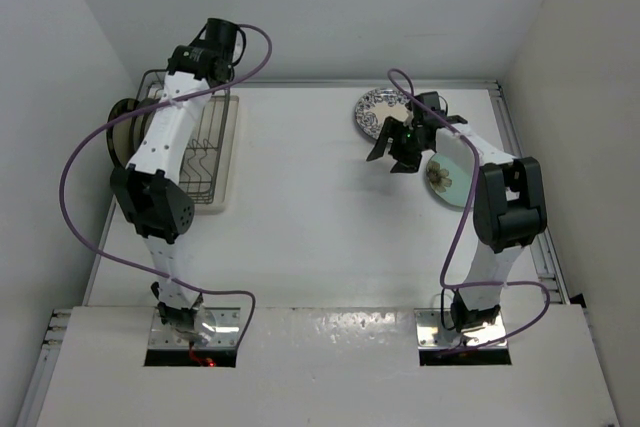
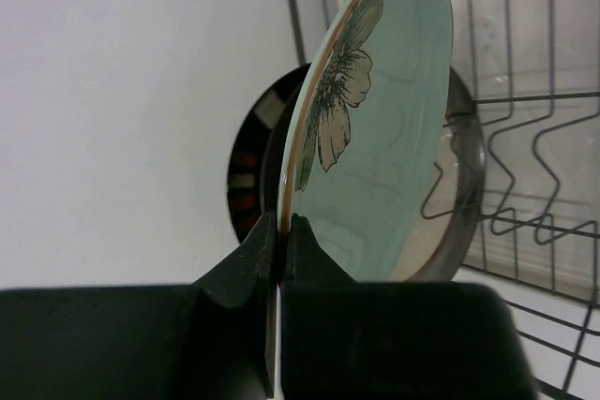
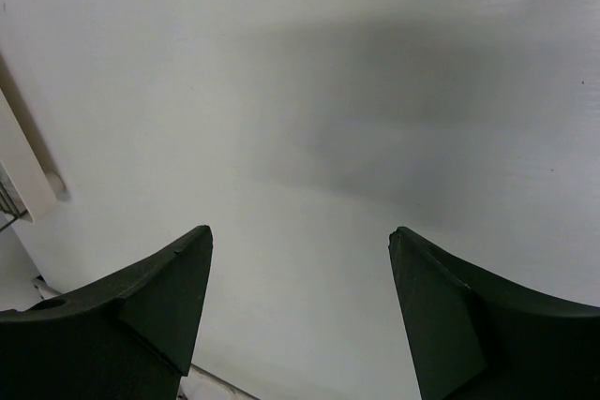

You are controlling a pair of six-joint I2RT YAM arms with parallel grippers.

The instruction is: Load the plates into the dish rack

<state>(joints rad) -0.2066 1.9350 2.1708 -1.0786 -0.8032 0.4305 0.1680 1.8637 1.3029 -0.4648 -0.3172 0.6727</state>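
Observation:
My left gripper point(image 2: 279, 222) is shut on the rim of a mint-green plate with a flower point(image 2: 375, 119) and holds it upright on edge over the dark wire dish rack point(image 2: 534, 156). Behind it stand a cream plate with a dark grey rim point(image 2: 461, 185) and a striped-rim plate point(image 2: 246, 170). In the top view the rack point(image 1: 205, 152) is at the far left, with upright plates point(image 1: 125, 132) at its left end. My right gripper point(image 1: 390, 147) is open and empty above the table. It is between a blue-and-white plate point(image 1: 375, 112) and a second mint-green plate point(image 1: 447, 179), both lying flat.
The left wall runs close beside the rack, and the back wall lies just behind it. The right wrist view shows only bare white table between the open fingers point(image 3: 169, 297). A raised rail point(image 1: 530, 197) runs along the table's right edge.

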